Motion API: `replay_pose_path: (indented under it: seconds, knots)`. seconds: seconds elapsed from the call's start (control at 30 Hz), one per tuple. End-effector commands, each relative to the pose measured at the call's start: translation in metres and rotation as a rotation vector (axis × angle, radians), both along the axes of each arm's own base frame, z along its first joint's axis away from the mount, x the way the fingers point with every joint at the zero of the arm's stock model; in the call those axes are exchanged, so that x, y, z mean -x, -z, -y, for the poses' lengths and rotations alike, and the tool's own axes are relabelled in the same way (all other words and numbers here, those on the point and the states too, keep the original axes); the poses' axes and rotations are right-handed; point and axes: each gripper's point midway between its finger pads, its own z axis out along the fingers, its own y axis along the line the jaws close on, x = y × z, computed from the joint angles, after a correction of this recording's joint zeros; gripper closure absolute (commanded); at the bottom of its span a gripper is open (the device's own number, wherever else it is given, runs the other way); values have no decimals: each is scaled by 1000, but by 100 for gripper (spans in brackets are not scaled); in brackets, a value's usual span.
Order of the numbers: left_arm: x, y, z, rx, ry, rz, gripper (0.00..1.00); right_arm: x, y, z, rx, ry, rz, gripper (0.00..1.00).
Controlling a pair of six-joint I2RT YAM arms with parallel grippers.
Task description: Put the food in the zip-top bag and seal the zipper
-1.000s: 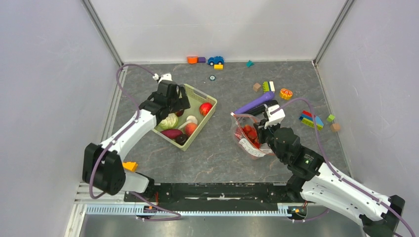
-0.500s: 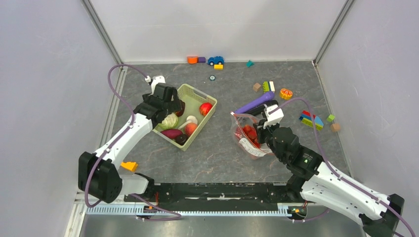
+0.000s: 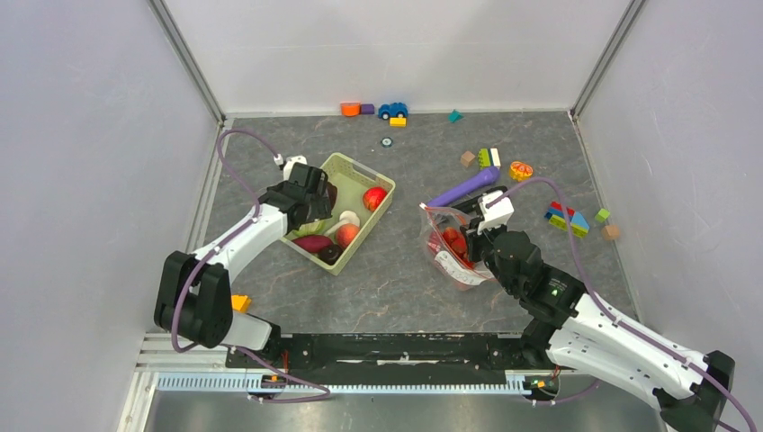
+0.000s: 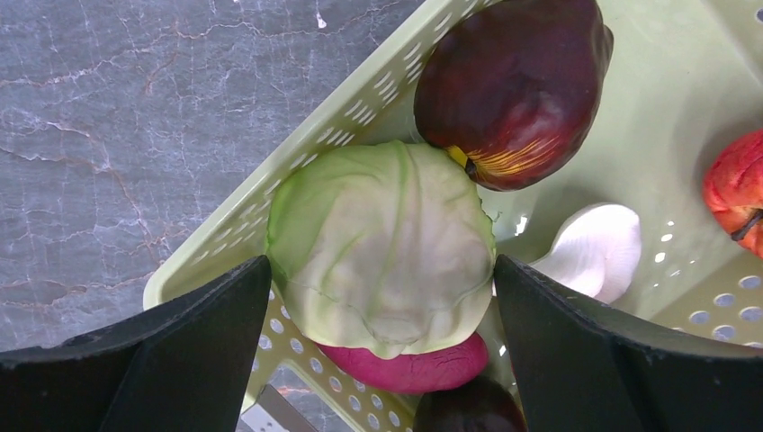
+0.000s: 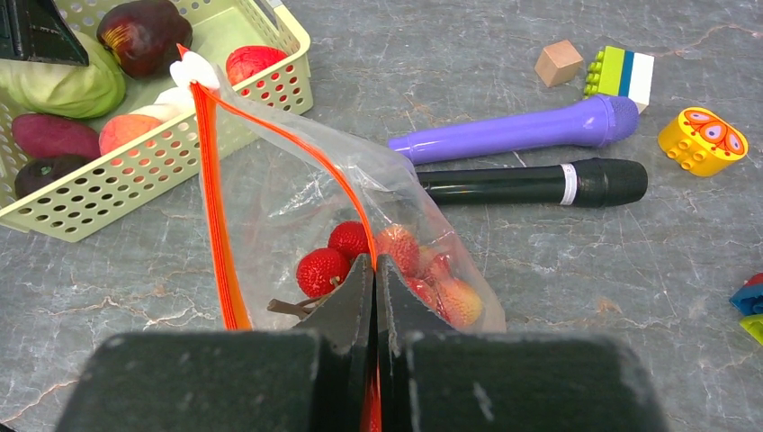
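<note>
The cabbage (image 4: 382, 247) is lying in the basket (image 4: 297, 171), against its wall. The left gripper (image 4: 378, 270) is spread wide around it, not yet squeezing. The right gripper (image 5: 375, 270) is pinching the bag (image 5: 288, 198) by its rim, well apart from the basket. On closing, the finger by the wall may be snagging the rim, or the round cabbage may be squirting out and dragging the basket.

Right gripper (image 5: 374, 266), fingers pressed together on the zip-top bag's (image 5: 288, 189) orange zipper (image 5: 219, 225); red lychees (image 5: 322, 270) inside, green basket (image 5: 135, 183) beyond.
</note>
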Motion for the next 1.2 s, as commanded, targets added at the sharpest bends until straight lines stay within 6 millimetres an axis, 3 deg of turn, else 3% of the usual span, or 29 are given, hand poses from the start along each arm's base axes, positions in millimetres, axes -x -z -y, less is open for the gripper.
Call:
replay_pose_path:
  seconds: [0.0,0.13,0.33,0.47,0.67,0.73,0.8,0.83,1.03,1.17]
  knots:
    - [-9,4,5,32,10,33,4,-2,-10,2,-12,6,27,100]
    - [-8,9,6,47,8,29,10,-2,-15,5,-11,21,31,100]
    - [-9,11,12,85,19,49,43,-3,-38,40,41,190,7,100]
    - [-10,11,14,101,14,62,55,-1,-60,57,66,260,6,100]
    - [-11,10,20,131,35,77,72,1,-77,85,123,413,-19,100]
    - [-11,8,20,139,36,88,82,2,-82,92,145,453,-39,100]
    - [-11,5,22,151,39,101,96,1,-82,89,144,460,-59,100]
    - [-11,3,22,157,40,107,98,0,-80,83,137,449,-73,100]
    - [-11,-17,26,187,55,149,98,-16,-49,34,107,311,-134,97]
    - [-9,-37,30,219,73,188,98,-28,-43,2,65,237,-144,98]
